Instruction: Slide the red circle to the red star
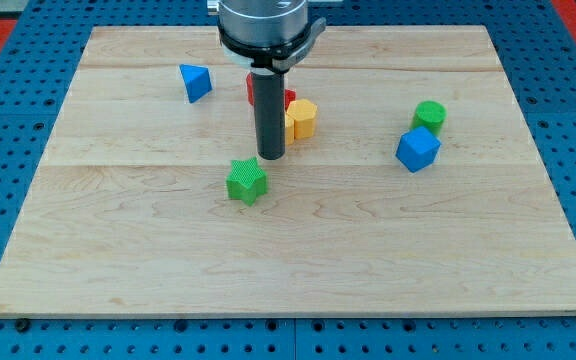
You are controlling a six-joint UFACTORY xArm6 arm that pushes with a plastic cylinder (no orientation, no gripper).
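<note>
My tip (271,156) stands on the board just above and right of the green star (247,181), a small gap apart. Likely two red blocks sit behind my rod near the view's top centre; the rod hides most of them, so I cannot tell for sure which is the circle and which the star. A yellow hexagon block (302,118) touches the right one. Red shows on both sides of the rod.
A blue triangular block (196,82) lies at the upper left. A green cylinder (429,115) and a blue cube-like block (418,149) sit together at the right. The wooden board (288,250) rests on a blue pegboard.
</note>
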